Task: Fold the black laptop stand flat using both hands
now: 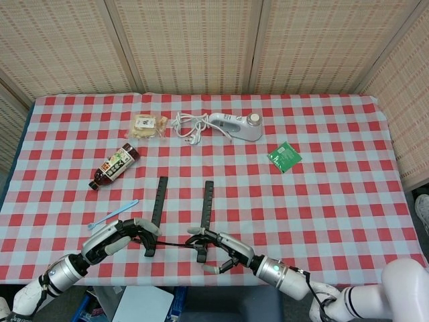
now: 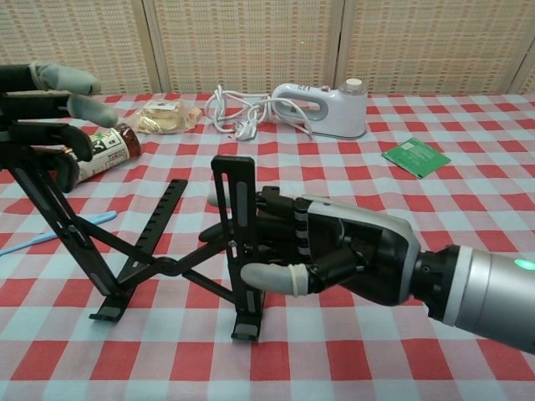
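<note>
Near the 6 o'clock edge of the checked surface (image 1: 335, 201) stands the black laptop stand (image 2: 167, 259), still unfolded, its two uprights raised and its crossed struts spread. At its 9 o'clock side, the left robot hand (image 2: 46, 104) curls its fingers around the top of the left upright. At 3 o'clock, the right robot hand (image 2: 334, 255) wraps the middle of the right upright. Beyond at 12 o'clock lie a bottle (image 1: 115, 166) and a handheld steamer (image 1: 234, 125).
</note>
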Motion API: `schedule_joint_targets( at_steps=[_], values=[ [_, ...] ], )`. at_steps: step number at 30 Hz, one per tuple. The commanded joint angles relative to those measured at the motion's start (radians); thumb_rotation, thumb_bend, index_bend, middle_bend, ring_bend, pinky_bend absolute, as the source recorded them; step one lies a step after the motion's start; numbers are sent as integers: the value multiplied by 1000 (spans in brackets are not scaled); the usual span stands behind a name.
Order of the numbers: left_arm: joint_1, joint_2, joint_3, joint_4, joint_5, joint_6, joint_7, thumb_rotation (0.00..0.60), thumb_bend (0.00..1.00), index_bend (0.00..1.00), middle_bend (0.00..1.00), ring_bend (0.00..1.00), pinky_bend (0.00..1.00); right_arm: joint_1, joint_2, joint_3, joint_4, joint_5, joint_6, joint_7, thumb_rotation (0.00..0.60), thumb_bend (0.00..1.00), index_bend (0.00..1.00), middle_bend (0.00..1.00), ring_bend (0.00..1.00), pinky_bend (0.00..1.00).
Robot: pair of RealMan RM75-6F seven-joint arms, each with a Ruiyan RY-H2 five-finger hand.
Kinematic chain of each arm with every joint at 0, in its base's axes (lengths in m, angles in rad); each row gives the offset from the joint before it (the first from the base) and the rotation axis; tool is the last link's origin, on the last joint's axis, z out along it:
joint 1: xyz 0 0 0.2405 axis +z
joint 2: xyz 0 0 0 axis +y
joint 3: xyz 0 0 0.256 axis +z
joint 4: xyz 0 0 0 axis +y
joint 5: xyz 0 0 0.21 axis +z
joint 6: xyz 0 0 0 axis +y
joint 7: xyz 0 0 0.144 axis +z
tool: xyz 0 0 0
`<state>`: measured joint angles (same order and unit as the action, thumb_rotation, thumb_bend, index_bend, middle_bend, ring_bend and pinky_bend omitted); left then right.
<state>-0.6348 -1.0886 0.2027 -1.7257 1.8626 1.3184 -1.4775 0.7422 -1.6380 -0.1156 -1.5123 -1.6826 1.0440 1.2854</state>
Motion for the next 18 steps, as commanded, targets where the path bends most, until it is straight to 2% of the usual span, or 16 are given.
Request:
schedule_joint_targets(
  at_steps=[1,3,10,18],
  values=[
    [-1,-2,-1,-1,-3,3,3,254,260,307,321,368,432,-4,-2,-8,4,0,2,14,600,307,91,199,90,116],
    [0,-5,-4,-1,-10,6,8,258,260,308,321,368,433,-6,-2,-11,8,-2,4,18,600,312,91,199,91,116],
    [23,-30,-32,19,-65,11,113,338,260,309,321,367,433,-12,6,-15,-6,-2,16,34,600,329,91,199,90,142],
    [55,-67,-67,103,-99,45,225,349,260,273,320,335,433,-13,39,-2,-26,-3,34,4,600,329,91,199,90,142]
  ],
)
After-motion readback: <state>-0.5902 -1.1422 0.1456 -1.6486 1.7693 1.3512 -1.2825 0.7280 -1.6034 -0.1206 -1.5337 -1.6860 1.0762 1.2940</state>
